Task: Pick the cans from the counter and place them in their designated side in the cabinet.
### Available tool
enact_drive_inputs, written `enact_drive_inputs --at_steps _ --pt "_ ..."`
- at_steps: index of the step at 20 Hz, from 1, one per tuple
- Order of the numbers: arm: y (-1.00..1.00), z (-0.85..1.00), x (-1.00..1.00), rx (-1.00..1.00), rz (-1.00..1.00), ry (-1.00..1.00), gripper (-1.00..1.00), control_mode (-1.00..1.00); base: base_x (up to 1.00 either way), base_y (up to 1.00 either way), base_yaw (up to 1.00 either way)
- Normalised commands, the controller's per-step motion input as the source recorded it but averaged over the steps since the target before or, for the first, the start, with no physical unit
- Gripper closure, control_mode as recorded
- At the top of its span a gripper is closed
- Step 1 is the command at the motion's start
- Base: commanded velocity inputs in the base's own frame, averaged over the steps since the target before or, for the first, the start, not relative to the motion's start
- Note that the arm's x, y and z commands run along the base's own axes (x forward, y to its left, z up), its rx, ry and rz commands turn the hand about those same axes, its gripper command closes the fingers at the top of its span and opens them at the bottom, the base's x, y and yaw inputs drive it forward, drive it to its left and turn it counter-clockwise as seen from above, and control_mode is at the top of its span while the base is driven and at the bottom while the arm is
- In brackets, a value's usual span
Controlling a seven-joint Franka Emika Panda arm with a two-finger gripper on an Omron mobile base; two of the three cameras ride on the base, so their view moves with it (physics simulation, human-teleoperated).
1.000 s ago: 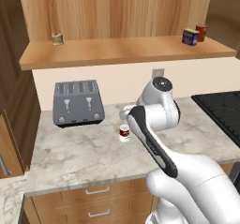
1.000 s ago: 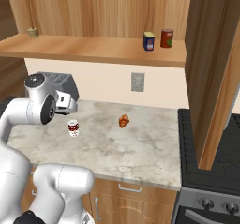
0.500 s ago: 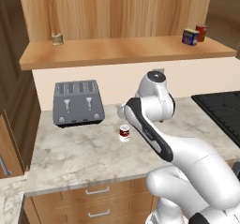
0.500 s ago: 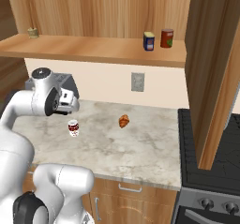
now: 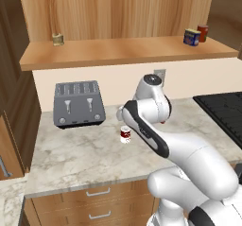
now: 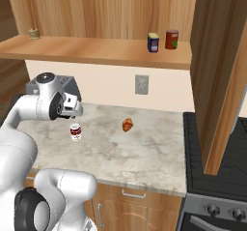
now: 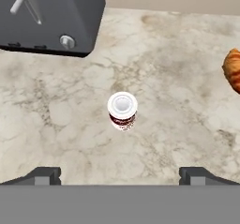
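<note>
With fingers spread wide, the hand (image 7: 120, 175) hovers above the red-and-white can (image 7: 123, 110) at frame centre on the marbled surface (image 7: 178, 138), where an off-centre descent could tip it toward the toaster (image 7: 51, 17).

Cream wall (image 6: 106, 82), outlet (image 6: 141, 85), black stove (image 6: 222, 152), wooden drawers (image 5: 90, 206).

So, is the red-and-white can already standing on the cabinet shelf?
No, the red-and-white can stands upright on the counter, in front of the toaster.
</note>
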Motion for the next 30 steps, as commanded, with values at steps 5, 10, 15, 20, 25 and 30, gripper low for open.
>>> enact_drive_inputs --at_steps 5,10,15,20,25,30 --pt "0.02 -0.14 0.17 0.00 0.00 0.00 -1.00 -1.00 0.00 0.00 0.00" --pt "0.01 -0.11 0.12 0.00 0.00 0.00 -1.00 -1.00 0.00 0.00 0.00" --pt "0.00 -0.09 0.02 0.00 0.00 0.00 -1.00 -1.00 0.00 0.00 0.00" --pt "0.01 -0.09 0.01 0.00 0.00 0.00 -1.00 -1.00 0.00 0.00 0.00" --pt "0.05 -0.12 0.04 -0.01 0.00 0.00 -1.00 -1.00 0.00 0.00 0.00" --pt "0.01 -0.10 0.04 0.00 0.00 0.00 -1.00 -1.00 0.00 0.00 0.00"
